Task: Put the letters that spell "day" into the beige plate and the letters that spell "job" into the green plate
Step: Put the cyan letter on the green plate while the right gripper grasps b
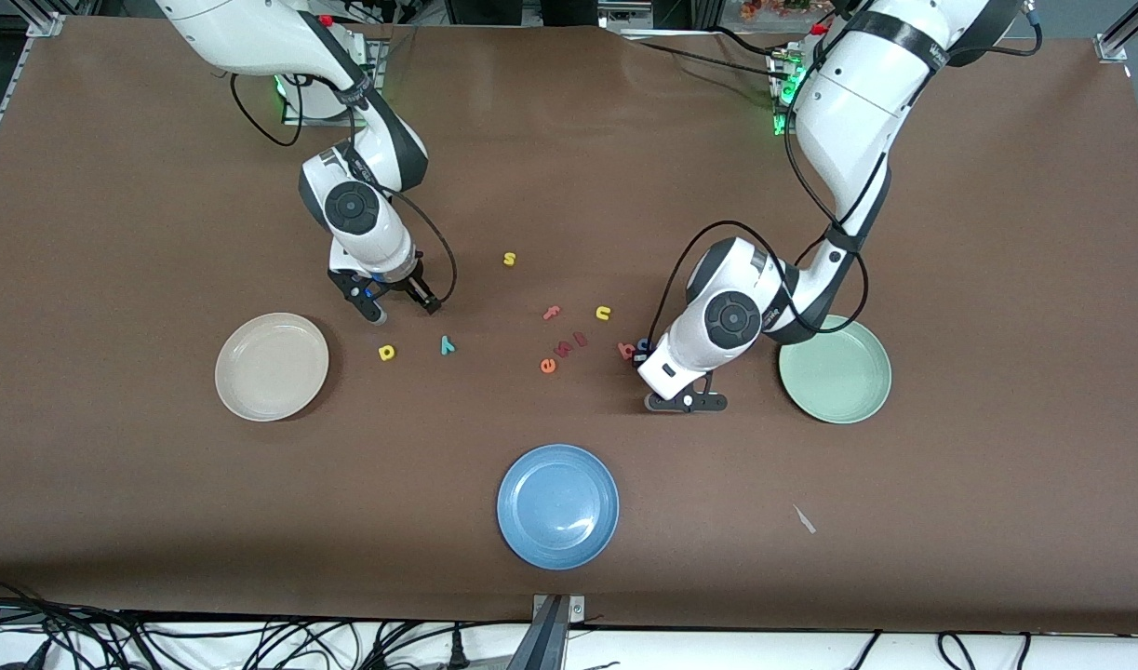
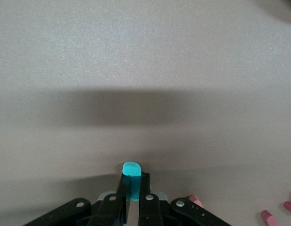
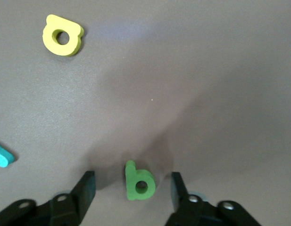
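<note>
My left gripper [image 1: 685,402] is down at the table between the loose letters and the green plate [image 1: 835,369]. It is shut on the light blue j [image 2: 131,169], pinched upright between its fingers [image 2: 120,188]. The pinkish-red b [image 1: 625,350] and the dark blue o [image 1: 641,346] lie beside that hand. My right gripper [image 1: 403,305] stands open astride the green a [image 3: 139,182], a finger on each side and neither touching it. The yellow d [image 1: 386,352] [image 3: 62,36] and teal y [image 1: 447,345] [image 3: 3,156] lie close by, beside the beige plate [image 1: 272,366].
A blue plate [image 1: 557,505] sits nearest the front camera. Spare letters lie mid-table: a yellow s [image 1: 509,259], a yellow u [image 1: 603,313], an orange e [image 1: 548,366] and small red ones [image 1: 580,340]. A white scrap [image 1: 804,519] lies near the front edge.
</note>
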